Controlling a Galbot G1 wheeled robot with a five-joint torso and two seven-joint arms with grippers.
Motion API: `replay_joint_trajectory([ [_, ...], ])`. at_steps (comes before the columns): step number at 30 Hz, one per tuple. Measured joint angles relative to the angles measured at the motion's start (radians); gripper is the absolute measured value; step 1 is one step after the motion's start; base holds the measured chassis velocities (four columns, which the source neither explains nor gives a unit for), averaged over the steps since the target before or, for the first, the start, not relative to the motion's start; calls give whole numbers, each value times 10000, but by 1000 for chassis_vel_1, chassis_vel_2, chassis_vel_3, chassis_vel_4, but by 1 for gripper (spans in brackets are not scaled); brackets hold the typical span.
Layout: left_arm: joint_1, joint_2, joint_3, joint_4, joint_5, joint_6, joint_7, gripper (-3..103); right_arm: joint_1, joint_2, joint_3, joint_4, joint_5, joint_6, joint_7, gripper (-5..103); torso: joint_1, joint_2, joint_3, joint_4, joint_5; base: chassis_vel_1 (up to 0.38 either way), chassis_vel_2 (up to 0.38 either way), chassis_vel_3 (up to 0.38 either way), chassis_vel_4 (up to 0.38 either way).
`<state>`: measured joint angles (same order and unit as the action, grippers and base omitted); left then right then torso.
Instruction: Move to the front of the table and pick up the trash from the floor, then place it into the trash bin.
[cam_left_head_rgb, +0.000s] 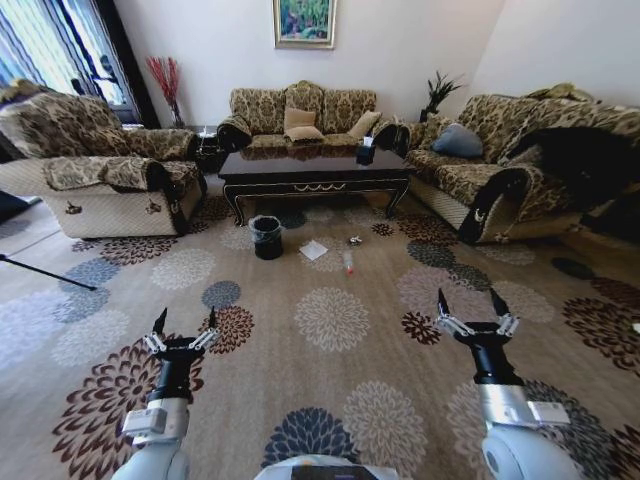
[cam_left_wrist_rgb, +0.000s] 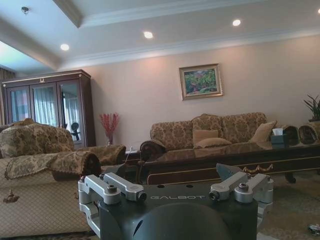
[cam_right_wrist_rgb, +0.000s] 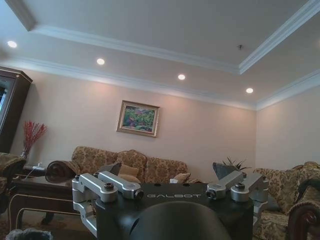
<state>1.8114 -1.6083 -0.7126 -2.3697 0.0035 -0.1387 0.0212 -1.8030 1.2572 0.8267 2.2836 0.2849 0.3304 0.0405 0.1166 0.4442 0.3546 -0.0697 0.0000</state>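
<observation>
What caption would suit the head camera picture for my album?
Both open grippers, left gripper and right gripper, hover over flowered carpet, facing table, trash bin and trash.

Coffee table (cam_left_head_rgb: 314, 174) sits across the far end of the carpet (cam_left_head_rgb: 330, 320), a sofa (cam_left_head_rgb: 300, 115) behind it, an armchair (cam_left_head_rgb: 95, 165) off its left end, another sofa (cam_left_head_rgb: 500, 165) off its right. In front of the table's left end stands the trash bin (cam_left_head_rgb: 266, 237). Right of the bin lies the paper square (cam_left_head_rgb: 313, 250), then the bottle (cam_left_head_rgb: 348, 263), the crumpled wrapper (cam_left_head_rgb: 355, 240) just beyond it. A tissue box (cam_left_head_rgb: 366, 151) stands on the table's right end.
</observation>
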Motion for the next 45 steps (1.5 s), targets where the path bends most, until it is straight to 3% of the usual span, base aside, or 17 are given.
replay_joint_trajectory([
  [12, -22, 0, 8, 35, -15, -29, 0, 100, -102, 31, -29, 30, -196, -206, -391, 100, -173, -485, -310, -1, 0, 0, 0, 0, 0],
  [20, 5, 1, 29, 37, -7, -60, 9, 100, -158, 94, 103, -40, -77, 426, -1173, 100, -278, -841, -563, -1, 0, 0, 0, 0, 0],
  [45, 176, 31, 39, -81, 33, -114, 35, 100, -245, 119, 123, -14, -84, 619, -1219, 100, -579, -1794, -1214, 0, 0, 0, 0, 0, 0],
])
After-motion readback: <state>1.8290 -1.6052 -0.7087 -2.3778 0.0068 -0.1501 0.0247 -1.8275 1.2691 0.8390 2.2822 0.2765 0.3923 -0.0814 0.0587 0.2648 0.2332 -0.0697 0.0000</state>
